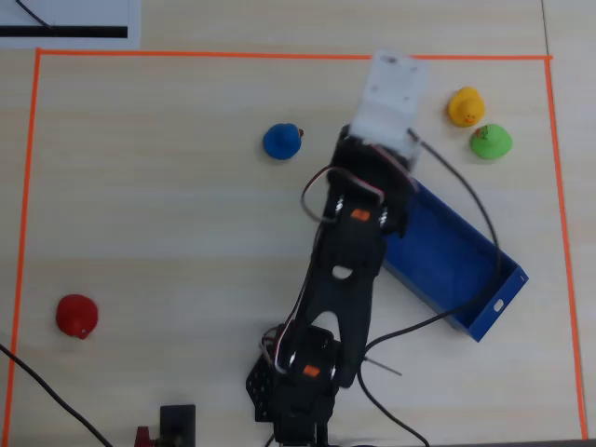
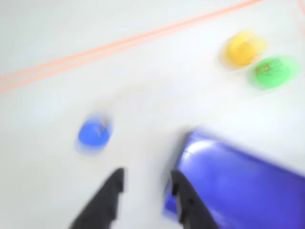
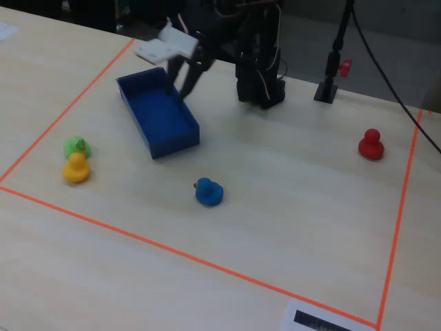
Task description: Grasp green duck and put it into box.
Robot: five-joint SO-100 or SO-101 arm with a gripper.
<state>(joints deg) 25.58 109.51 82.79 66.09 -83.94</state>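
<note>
Pincer [image 2: 147, 183] empty, fingers parted with a clear gap between them, hanging by the far left end of the box [image 3: 160, 118]; in the wrist view the tips frame bare tabletop [image 1: 168, 233] just beside the box's corner. That view is smeared, so fine detail there is unreliable.

Green duck [image 1: 490, 142] sits on the tabletop near the far right corner of the orange-taped area in the overhead view, just beside the yellow duck [image 1: 466, 106]; whether the two touch I cannot tell. Green duck is well apart from my pincer and outside the box. Box looks empty.

Step in hand, as I judge it: approach, grasp not yet made. Next move calls for swinging toward that far right corner, lowering over the green duck, and closing without nudging the yellow duck. The close neighbour is the main risk.

Blue duck [image 1: 281, 141] stands near the far edge, toward the middle; red duck [image 1: 76, 316] sits alone near the left edge.

Surface: pale wood-grain tabletop, work area marked by orange tape [image 1: 279, 56]. Dark cables [image 1: 470, 191] trail over the box side. Room beyond the tabletop is dark in the fixed view.
</note>
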